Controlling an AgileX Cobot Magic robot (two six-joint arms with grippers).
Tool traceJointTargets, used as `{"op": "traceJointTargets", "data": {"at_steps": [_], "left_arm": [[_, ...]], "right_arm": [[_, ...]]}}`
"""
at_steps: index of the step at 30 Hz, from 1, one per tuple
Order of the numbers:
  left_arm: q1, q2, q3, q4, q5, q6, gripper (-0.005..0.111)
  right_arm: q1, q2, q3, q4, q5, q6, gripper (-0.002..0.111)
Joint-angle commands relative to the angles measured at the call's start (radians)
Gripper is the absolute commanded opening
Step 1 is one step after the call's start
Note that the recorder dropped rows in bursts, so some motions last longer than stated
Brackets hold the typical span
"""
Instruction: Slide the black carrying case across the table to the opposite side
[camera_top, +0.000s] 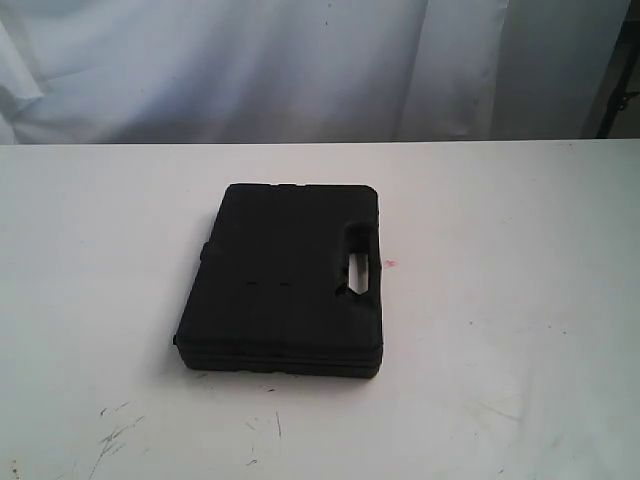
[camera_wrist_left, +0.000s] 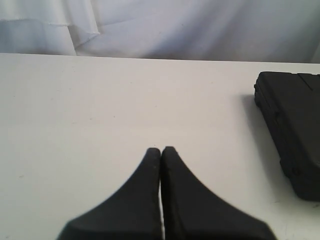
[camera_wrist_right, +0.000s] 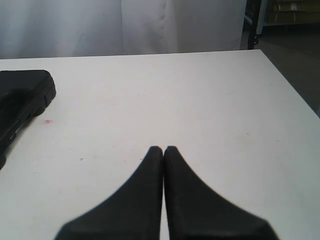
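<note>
Here, case (camera_top: 285, 280) (flat) apart from fingers (camera_wrist_left: 145, 175)

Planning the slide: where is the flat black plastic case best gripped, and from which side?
Probably by the cut-out handle of the flat matte black plastic case, coming from the right with the right gripper. The case lies flat and that handle bar faces right, the only part thin enough for its fingers.

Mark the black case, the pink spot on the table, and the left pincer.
case (camera_top: 275, 290): exterior view, middle of its flat lid.
pink spot (camera_wrist_right: 47, 121): right wrist view, on the spot itself, close beside the case.
left pincer (camera_wrist_left: 160, 150): left wrist view, where its two closed fingertips meet.
</note>
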Motion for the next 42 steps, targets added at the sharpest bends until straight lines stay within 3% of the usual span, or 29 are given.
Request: {"op": "traceJointTargets", "data": {"at_steps": [1,24,34,42], "left_arm": [[0.001,-0.004,0.005,-0.002,-0.018,-0.004,0.0],[0.001,-0.004,0.005,-0.002,-0.018,-0.004,0.0],[0.001,-0.004,0.005,-0.002,-0.018,-0.002,0.0],[0.001,-0.004,0.005,-0.002,-0.018,-0.002,0.0]], "right_arm": [[-0.004,-0.006,0.004,0.0,-0.011,-0.004,0.0],[-0.004,-0.006,0.004,0.0,-0.013,-0.004,0.0],[-0.004,-0.006,0.004,0.0,-0.447,-0.004,0.0],[-0.004,-0.006,0.004,0.0,-0.496,-0.004,0.0]]}}
